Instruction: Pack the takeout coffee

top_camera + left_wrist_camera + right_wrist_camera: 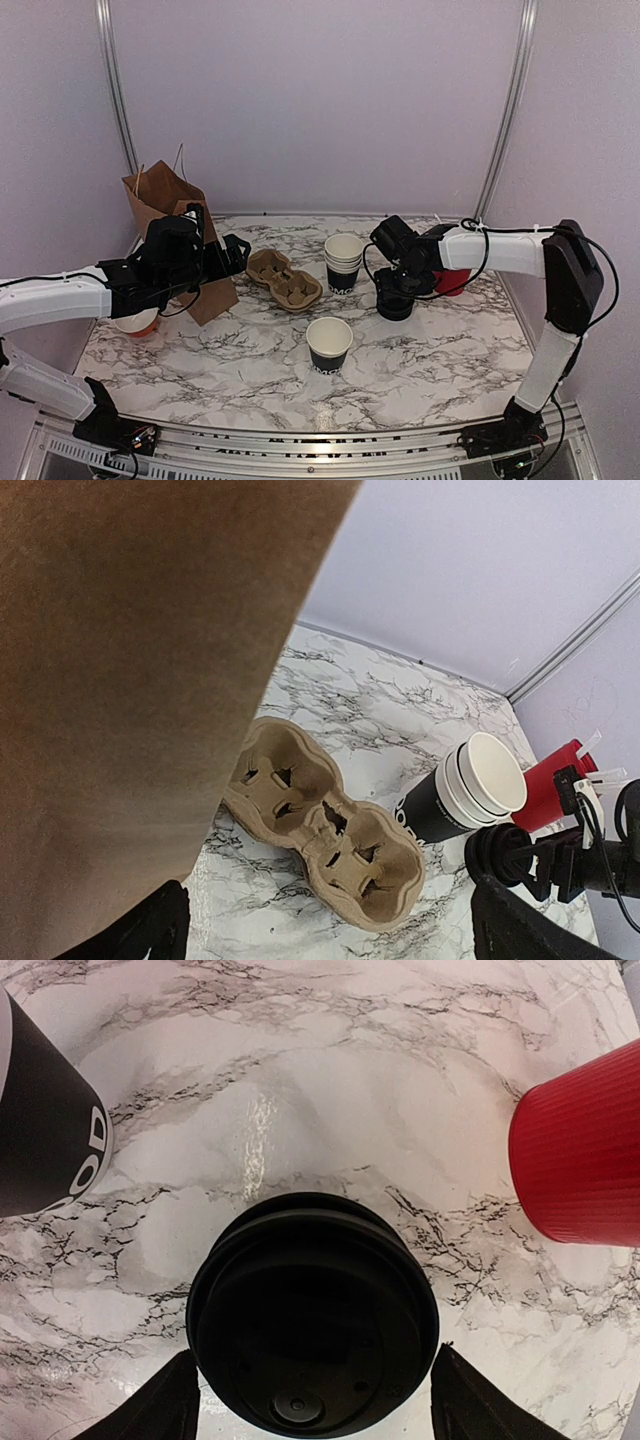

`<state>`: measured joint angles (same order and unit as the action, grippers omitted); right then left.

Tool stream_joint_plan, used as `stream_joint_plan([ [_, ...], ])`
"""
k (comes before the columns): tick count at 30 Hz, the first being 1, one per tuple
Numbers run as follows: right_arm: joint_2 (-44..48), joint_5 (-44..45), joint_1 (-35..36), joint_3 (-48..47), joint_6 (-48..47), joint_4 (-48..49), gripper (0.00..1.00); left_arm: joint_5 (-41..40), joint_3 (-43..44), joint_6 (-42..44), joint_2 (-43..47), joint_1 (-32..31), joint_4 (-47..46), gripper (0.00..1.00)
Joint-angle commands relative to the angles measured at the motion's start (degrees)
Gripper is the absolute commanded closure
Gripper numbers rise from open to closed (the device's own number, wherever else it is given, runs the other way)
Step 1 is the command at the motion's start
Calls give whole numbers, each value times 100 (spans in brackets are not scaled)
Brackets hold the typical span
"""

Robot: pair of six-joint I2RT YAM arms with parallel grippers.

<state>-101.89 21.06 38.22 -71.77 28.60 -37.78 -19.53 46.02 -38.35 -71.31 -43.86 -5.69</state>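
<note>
Takeout coffee cup: stands alone and upright at the front middle of the marble table, mouth up, white inside, with no lid on it.
Spare cups: a nested upright stack behind the lone cup.
Lid stack: black and flat on the table, right of the spare cups; its axis is vertical.
Right gripper: points down directly over the lid stack. The jaws are spread, one finger on each side of the top lid. They appear open rather than clamped, though the wrist view leaves pad contact with the rim uncertain.
Governing relation: the lid lies straight below the tool, so the pick probably needs only a descent and a squeeze. The lone cup lies from this gripper toward the near edge and toward the left arm, so a lifted lid would have to travel that way and arrive level over the upright mouth.
Nearer arm: the right. The lone cup sits closer to it than to the left gripper.
Left gripper: open wide, holding nothing between its fingers, alongside the brown paper bag.
Carrier: a pulp tray with empty wells, between the bag and the spare cups.
Red cup: just right of the lid stack, apart from it.
</note>
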Motion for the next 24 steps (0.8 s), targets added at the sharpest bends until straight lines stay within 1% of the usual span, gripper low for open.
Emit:
stream_joint_plan([
  [1,7,35,-38,-208,-53,-31,24,-60,-23,-8,91,21,14,1],
  [5,-138,128,-25,-268,-140,-101,22,-43,-8,-6,62,24,-10,1],
  [11,-329,274,-24,-257,-185,-70,17,-33,12,10,39,23,-8,1],
  [17,-494,424,-24,-340,-172,-60,16,-40,30,20,38,26,-5,1],
  [20,-549,494,-17,-363,-138,-74,18,-51,30,20,37,21,10,1],
  [23,-553,523,-12,-355,-117,-89,26,-64,14,15,58,26,20,1],
  [24,-540,530,-14,-362,-110,-96,30,-68,13,20,62,26,24,1],
])
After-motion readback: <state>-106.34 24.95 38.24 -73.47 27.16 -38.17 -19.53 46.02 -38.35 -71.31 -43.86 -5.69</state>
